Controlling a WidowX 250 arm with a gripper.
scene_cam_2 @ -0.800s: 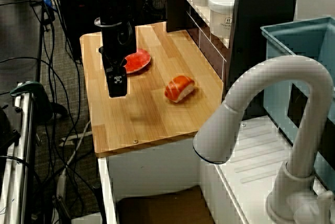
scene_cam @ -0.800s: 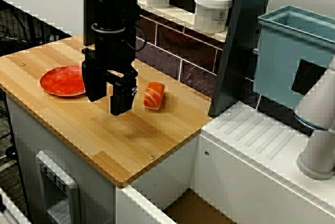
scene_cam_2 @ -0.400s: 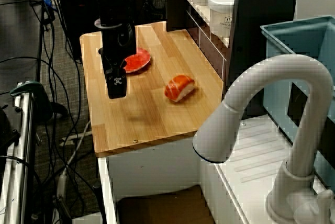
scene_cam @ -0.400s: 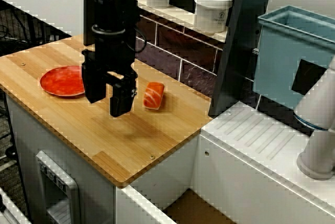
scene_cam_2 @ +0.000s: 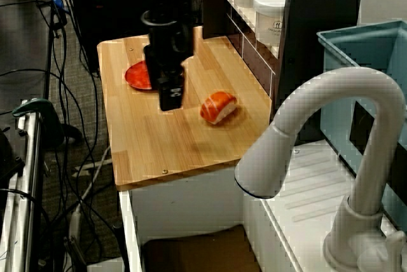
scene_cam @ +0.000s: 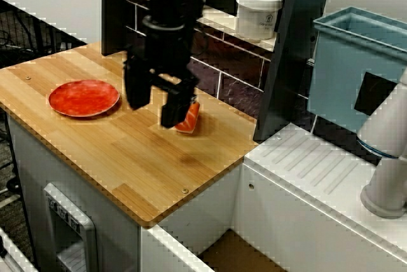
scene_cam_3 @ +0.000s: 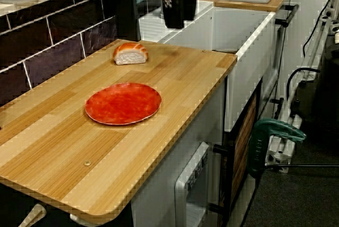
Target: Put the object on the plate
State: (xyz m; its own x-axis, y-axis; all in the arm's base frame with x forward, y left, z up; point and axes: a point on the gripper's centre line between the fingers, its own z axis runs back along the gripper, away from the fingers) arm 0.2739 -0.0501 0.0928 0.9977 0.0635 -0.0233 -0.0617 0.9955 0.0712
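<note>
The object, a small orange-topped block with white stripes, lies on the wooden counter near the tiled back wall. In the front view my gripper hovers open just left of it, and one finger covers its left edge. Nothing is between the fingers. The view past the faucet shows the gripper a short way left of the object and in front of the red plate. The plate sits flat at the counter's left end, fully visible along the counter too, with the object beyond it.
White lidded jars stand on the shelf above the tiled wall. A dark upright post borders the counter on the right, with a teal bin and a white faucet over the sink beyond. Cables hang past the counter's far side.
The gripper has moved right, off the plate's edge and up to the object. The plate is now uncovered. The object and plate have not moved.
</note>
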